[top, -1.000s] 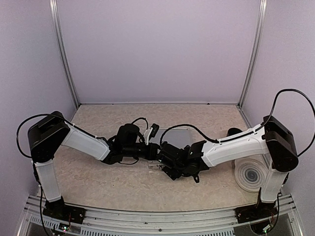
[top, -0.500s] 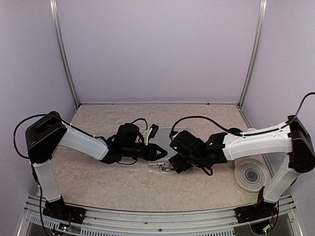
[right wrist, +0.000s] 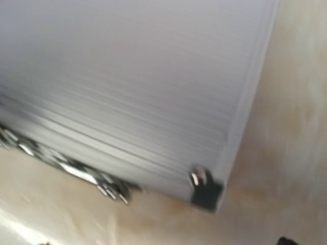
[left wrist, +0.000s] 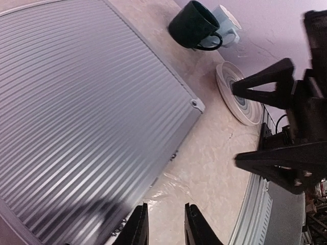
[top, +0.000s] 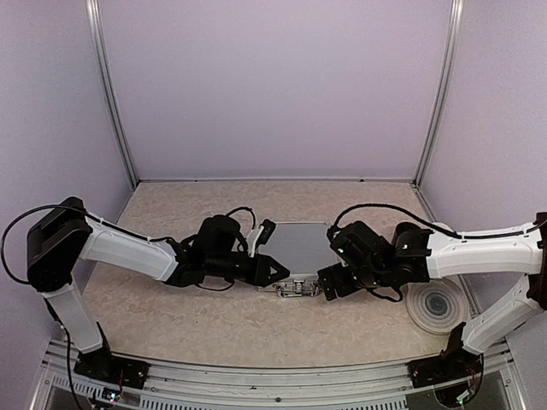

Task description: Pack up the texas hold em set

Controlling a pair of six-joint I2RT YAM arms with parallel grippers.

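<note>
Silver case (top: 299, 246) is seen lying flat at the middle of the beige table (top: 171, 307), lid down, ribbed top up. Metal latches (top: 294, 289) are noted along its near edge. Left gripper (top: 275, 268) is placed low at the case's near-left corner, and right gripper (top: 328, 282) at the near-right corner. Contact with the case cannot be judged from above. A round grey ringed coaster (top: 437, 303) is found by the table's right edge, partly overlapped by the right arm (top: 487, 252). Black cables are looped over both wrists.
</note>
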